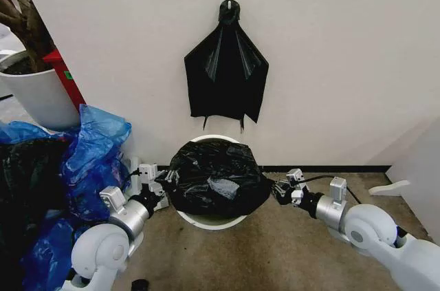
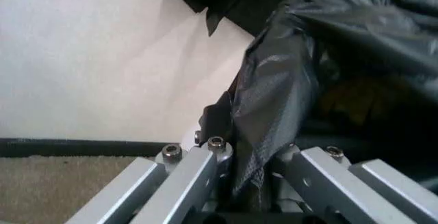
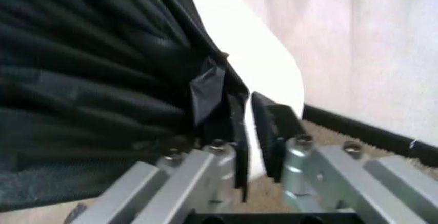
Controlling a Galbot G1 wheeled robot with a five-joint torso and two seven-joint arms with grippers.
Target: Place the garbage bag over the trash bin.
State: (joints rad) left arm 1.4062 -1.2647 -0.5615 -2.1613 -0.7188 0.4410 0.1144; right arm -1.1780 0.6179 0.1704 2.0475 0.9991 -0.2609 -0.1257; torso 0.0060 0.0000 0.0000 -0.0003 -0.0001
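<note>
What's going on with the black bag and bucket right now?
Left gripper shut on garbage bag. Right gripper at bag's other edge, slightly open. Bag draped over trash bin. Nothing in the way.

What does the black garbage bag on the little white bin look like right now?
The garbage bag is thin, shiny, wrinkly black plastic, draped over the top of the trash bin by the wall, with white rim showing at front and back. The left hand pinches one side, and the right hand is at the other.
</note>
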